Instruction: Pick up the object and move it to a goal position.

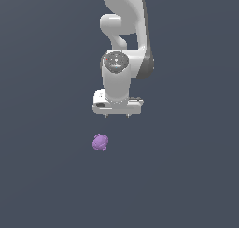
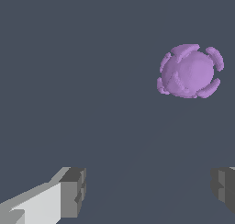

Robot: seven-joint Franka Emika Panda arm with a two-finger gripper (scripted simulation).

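Observation:
The object (image 1: pixel 100 142) is a small light-purple roundish lump with little bumps, lying on the dark grey surface. In the exterior view it sits below my white gripper (image 1: pixel 117 116) and a little toward that view's left, clearly apart from it. In the wrist view the object (image 2: pixel 189 71) shows large and whole, off to one side of the gap between the fingers. My gripper (image 2: pixel 147 191) is open and empty: the two grey fingertips (image 2: pixel 73 192) stand far apart with nothing between them.
The white arm (image 1: pixel 123 45) rises from the gripper toward the top of the exterior view. Only the plain dark grey surface (image 1: pixel 46 175) lies around the object.

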